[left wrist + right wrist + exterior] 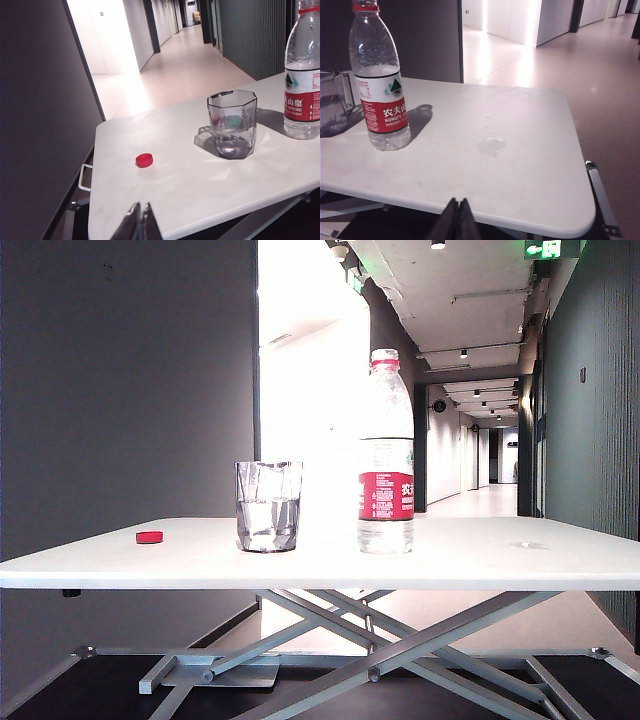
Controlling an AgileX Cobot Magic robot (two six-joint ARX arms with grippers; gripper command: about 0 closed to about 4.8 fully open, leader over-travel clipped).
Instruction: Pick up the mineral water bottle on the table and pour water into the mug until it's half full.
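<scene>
The table (480, 555) spreads white before me. On it the bottle (386, 455) stands upright, uncapped, just beside the mug (268, 506), which holds water (268, 520) about halfway. A red cap (149, 537) lies well apart near my left side. My left gripper (139, 220) and right gripper (456, 215) hang off the near edge, both pinched together, empty.
</scene>
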